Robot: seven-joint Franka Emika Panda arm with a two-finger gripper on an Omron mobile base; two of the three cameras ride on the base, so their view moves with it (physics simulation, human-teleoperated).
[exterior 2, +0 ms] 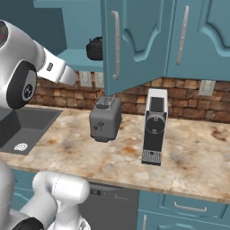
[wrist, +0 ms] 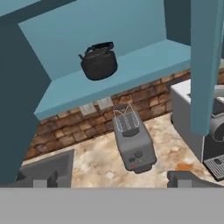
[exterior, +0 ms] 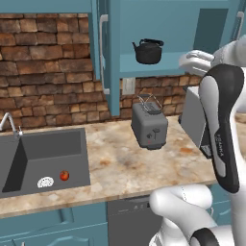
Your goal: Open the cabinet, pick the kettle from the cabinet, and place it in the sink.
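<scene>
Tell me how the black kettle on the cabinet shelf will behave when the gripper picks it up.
The kettle looks rigid, so it likely won't deform. Its squat rounded body and flat stance suggest it won't tip easily on the shelf. Lifted by the arched top handle, it may swing; its smooth dark surface could be slippery.

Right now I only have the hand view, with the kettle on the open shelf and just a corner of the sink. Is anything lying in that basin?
Observer: Yes. In the left base view the sink holds a small red round object, near its front right corner.
Operator: Okay. What stands along its back edge?
Observer: A curved chrome faucet, at the back left of the basin, against the brick wall.
</scene>
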